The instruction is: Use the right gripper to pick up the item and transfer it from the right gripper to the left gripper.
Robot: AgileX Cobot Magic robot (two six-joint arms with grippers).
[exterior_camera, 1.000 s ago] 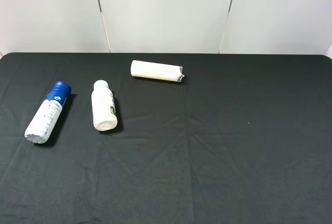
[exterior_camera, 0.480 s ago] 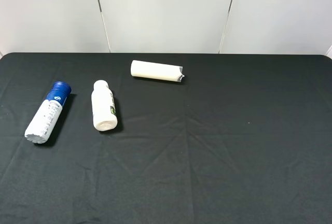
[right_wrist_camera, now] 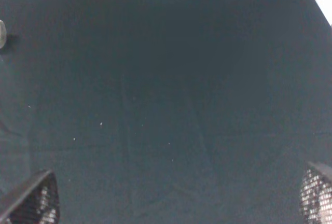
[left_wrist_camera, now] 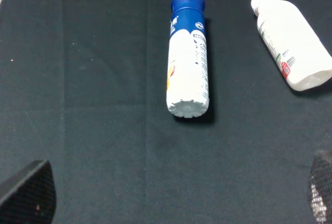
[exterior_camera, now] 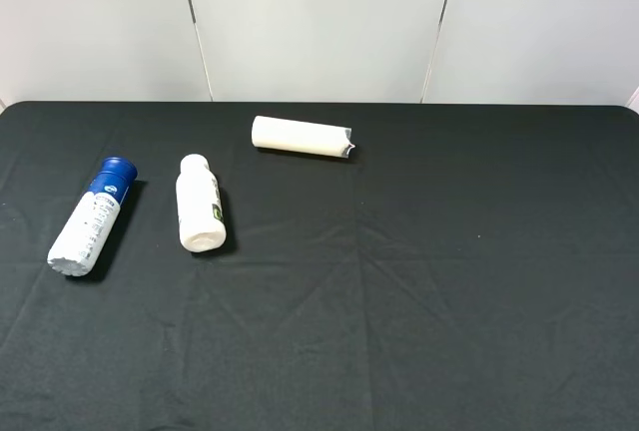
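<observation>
Nothing has moved. Both grippers stay wide open and hold nothing. Ahead of the left gripper (left_wrist_camera: 166,193) lies the blue-capped bottle (exterior_camera: 88,217) on the black cloth (exterior_camera: 449,281), far from the right gripper (right_wrist_camera: 176,198).

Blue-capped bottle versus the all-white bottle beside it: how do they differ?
The blue-capped bottle is slimmer and longer, with a wide blue cap; the all-white bottle is stubbier, with a narrower white cap. The blue-capped bottle's label is densely printed in blue; the all-white bottle shows only a small label patch. The blue-capped bottle leans diagonally; the all-white bottle lies straighter. Both lie on their sides, caps toward the wall.
</observation>
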